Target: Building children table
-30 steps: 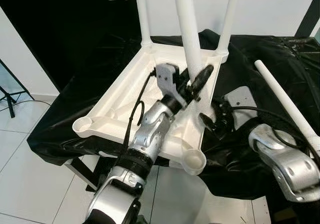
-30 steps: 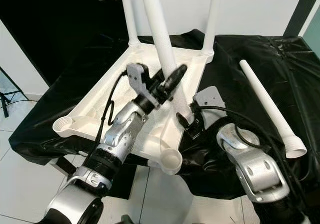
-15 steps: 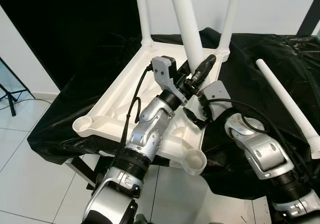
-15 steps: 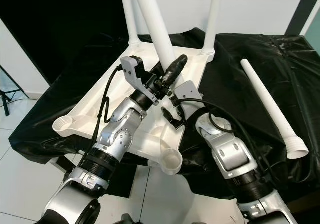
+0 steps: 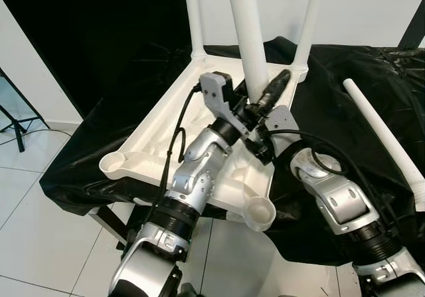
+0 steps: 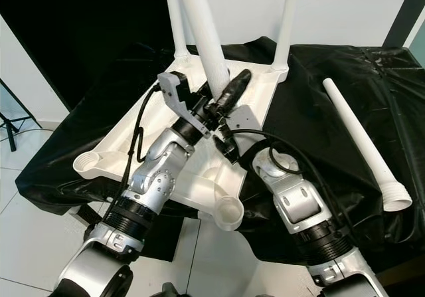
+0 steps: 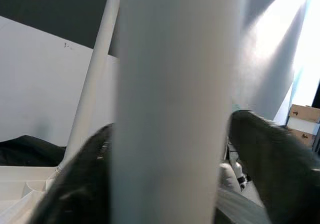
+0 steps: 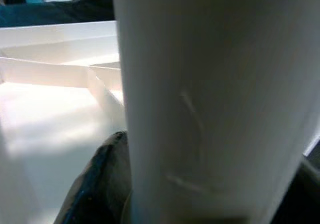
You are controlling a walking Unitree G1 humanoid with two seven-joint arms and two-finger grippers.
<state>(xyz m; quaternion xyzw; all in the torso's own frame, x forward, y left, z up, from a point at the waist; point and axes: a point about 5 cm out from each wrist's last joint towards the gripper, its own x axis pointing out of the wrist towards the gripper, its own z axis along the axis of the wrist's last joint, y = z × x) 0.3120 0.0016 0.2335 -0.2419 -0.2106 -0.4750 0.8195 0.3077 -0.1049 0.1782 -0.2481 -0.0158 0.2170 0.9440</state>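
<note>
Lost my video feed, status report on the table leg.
Left gripper shut on held leg. Right gripper at its base. Spare leg lying on black cloth.

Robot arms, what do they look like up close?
Both arms are shiny silver with rounded, bulging shells and black ribbed rings near the joints. Black cables loop along them. The left gripper and right gripper each have long black fingers behind a flat grey wrist plate.

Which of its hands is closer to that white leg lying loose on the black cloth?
The right hand, though neither touches the loose leg. Both hands grip another leg on the tabletop; the left hand sits farther away.
</note>
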